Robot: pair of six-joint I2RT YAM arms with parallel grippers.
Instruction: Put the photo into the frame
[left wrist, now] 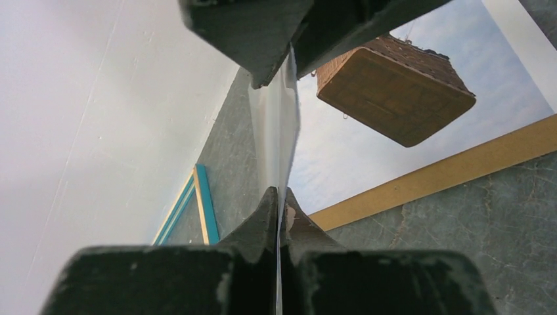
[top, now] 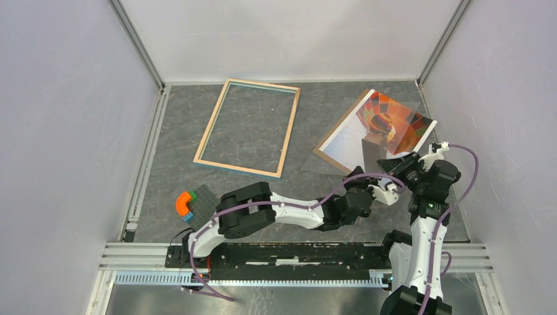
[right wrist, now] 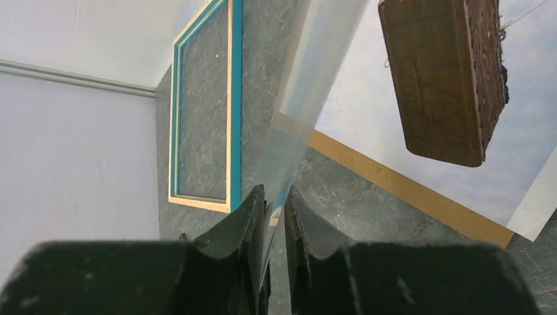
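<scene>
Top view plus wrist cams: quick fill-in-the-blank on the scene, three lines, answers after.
In the top view the frame lies ____ of the photo. The photo shows a hot-air ____. The left tool is shut on a clear ____.
Missing: left; balloon; sheet.

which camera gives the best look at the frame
Top external: the whole frame lies in view, all four sides. Right wrist shows most of it, far end cut off; left wrist only a blue corner.
</scene>
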